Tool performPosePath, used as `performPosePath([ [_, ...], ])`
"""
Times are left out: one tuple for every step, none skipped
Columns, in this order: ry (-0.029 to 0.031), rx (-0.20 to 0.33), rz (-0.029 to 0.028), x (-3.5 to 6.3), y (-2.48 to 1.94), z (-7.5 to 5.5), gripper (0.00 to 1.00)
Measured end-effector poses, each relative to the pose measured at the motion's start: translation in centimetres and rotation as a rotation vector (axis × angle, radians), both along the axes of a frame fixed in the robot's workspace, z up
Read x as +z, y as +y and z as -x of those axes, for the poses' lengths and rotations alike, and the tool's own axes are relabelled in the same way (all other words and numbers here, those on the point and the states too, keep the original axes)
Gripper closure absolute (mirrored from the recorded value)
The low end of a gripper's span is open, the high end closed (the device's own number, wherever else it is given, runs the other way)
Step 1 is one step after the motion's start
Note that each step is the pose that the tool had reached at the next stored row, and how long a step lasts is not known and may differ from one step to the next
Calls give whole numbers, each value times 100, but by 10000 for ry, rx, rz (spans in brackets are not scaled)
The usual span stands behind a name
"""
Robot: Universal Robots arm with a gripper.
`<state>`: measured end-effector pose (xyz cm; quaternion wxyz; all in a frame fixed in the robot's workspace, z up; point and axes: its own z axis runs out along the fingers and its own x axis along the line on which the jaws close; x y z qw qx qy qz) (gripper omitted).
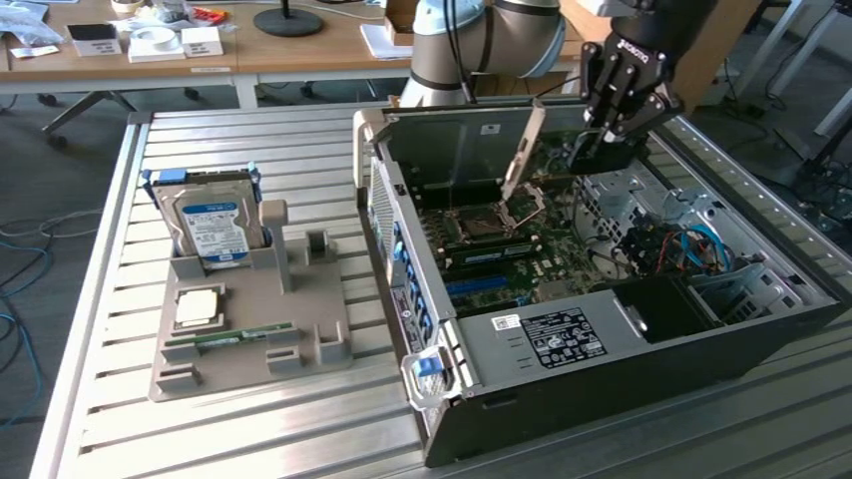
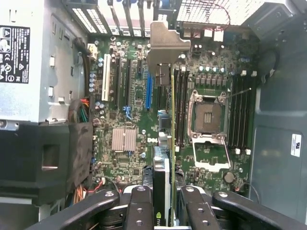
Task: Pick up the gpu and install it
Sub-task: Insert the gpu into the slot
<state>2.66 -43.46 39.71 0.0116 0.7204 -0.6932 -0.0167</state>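
Holding the card square is the heart of this step. The case (image 1: 600, 399) lies open on its side, and the gripper (image 1: 610, 130) hangs inside it, above the board (image 1: 533, 249). Its jaws are narrowed onto the gpu (image 2: 162, 167), which sits edge-on between the fingers (image 2: 140, 206) and reaches away from them over the board, not yet seated as far as I can judge. The bracket (image 2: 165, 45) is at the card's far end from the gripper, near the rear openings (image 2: 120, 14). The card's edge runs between the blue slot (image 2: 148, 91) on one side and the socket (image 2: 208, 112) on the other. I cannot tell which slot lies directly beneath it. Done well, I judge, the card runs parallel to its slot, the bracket lines up with a rear opening, and there is no tilt, since a skewed edge could jam or scrape nearby parts.
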Motion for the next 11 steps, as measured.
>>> performPosePath([
  [-2, 1, 0, -3, 0, 12, 73],
  [-4, 1, 0, -5, 0, 22, 73],
  [-5, 1, 0, -7, 0, 30, 73],
  [-6, 1, 0, -9, 0, 39, 73],
  [-7, 1, 1, -11, 0, 49, 73],
  [-7, 0, 1, -12, 0, 56, 73],
  [-7, 1, 1, -14, 0, 63, 73],
  [-8, 1, 0, -16, 0, 70, 73],
  [-8, 1, 0, -18, 0, 77, 73],
  [-7, 1, 0, -19, 0, 83, 73],
  [-7, 1, 1, -20, 0, 88, 73],
])
